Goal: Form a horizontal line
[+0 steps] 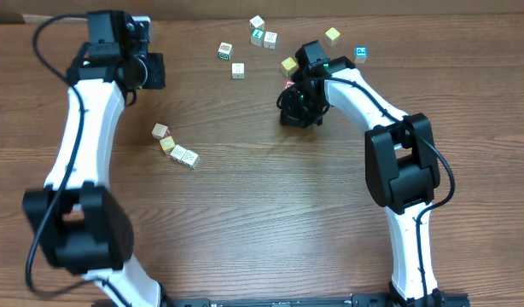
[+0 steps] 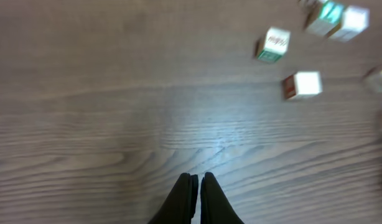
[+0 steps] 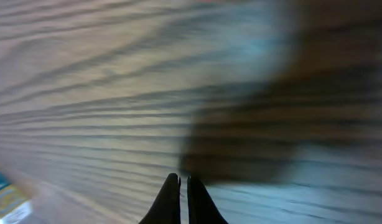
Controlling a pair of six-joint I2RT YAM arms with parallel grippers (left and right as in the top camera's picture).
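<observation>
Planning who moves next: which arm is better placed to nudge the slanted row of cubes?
Left: the left gripper is nearer the cube row; the right gripper sits farther away.

The place looks like a robotics lab bench rather than a home or shop. A wood-grain table [image 1: 262, 222] carries nothing domestic, only a left arm [image 1: 81, 128] and a right arm [image 1: 364, 94], both white with black joints, rising from a dark mounting rail [image 1: 313, 300] at its near edge, with black cables [image 1: 40, 43] looping off them. The only other things on the surface are small wooden letter cubes [image 1: 184, 157], lying loose as test pieces would, all viewed from a camera straight above.
</observation>
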